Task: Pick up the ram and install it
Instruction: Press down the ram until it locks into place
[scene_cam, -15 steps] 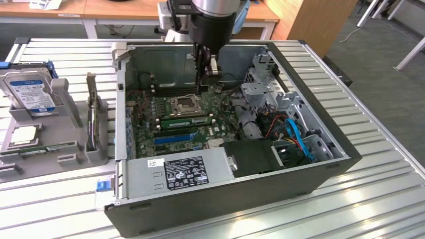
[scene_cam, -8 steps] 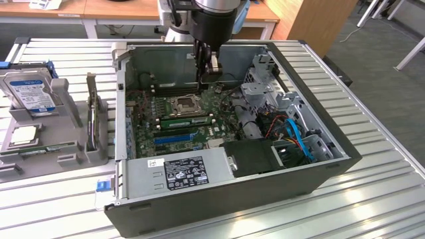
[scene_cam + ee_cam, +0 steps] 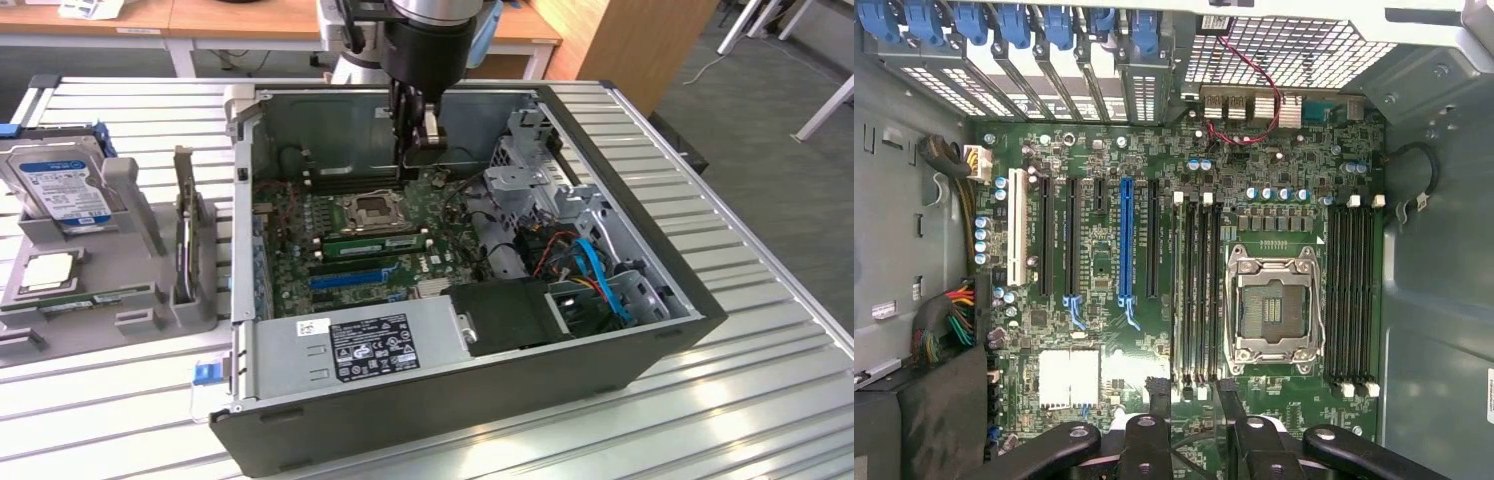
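Note:
A long green ram stick (image 3: 375,241) with dark chips stands on edge in a slot of the motherboard (image 3: 300,215), between the CPU socket (image 3: 370,211) and the blue slot. My gripper (image 3: 418,163) hangs inside the open computer case (image 3: 467,395), above the board just behind the socket, apart from the stick. In the wrist view the gripper (image 3: 1191,392) is open, with nothing between its black fingertips (image 3: 1156,390). They sit over the end of the slot bank (image 3: 1196,290) beside the CPU socket (image 3: 1274,310).
A grey holder (image 3: 147,320) at the exterior view's left carries a hard drive (image 3: 56,185), a CPU chip (image 3: 47,271), an upright expansion card (image 3: 184,225) and a narrow green strip (image 3: 96,298). Inside the case are the power supply (image 3: 360,345), the drive cage (image 3: 527,190) and blue cables (image 3: 601,280).

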`<state>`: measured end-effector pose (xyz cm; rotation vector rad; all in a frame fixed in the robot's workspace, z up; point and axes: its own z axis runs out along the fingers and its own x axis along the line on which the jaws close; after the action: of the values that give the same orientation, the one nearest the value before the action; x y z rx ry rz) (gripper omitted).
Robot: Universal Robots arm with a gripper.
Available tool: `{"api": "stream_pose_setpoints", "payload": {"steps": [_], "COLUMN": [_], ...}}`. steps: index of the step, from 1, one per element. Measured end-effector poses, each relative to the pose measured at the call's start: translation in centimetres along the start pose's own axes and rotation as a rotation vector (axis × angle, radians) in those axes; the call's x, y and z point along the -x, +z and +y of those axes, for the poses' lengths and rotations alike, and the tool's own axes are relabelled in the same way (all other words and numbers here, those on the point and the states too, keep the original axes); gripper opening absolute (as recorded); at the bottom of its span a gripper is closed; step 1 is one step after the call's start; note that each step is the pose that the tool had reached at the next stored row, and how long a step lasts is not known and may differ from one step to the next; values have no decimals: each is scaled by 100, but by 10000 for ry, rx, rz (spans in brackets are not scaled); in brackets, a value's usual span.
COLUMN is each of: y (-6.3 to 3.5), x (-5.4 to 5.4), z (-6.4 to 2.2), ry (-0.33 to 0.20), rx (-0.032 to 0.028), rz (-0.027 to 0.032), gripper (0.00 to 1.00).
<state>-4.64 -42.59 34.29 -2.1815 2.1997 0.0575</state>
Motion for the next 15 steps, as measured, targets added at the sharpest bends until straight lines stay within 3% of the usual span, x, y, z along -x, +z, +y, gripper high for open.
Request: {"api": "stream_pose_setpoints", "payload": {"steps": [4,8,15], "y": [0,0,0], "x": [0,0,0], "z": [0,0,0], "ry": [0,0,0], "rx": [0,1,1], "rz": [0,0,0], "gripper": [29,11,10]}}
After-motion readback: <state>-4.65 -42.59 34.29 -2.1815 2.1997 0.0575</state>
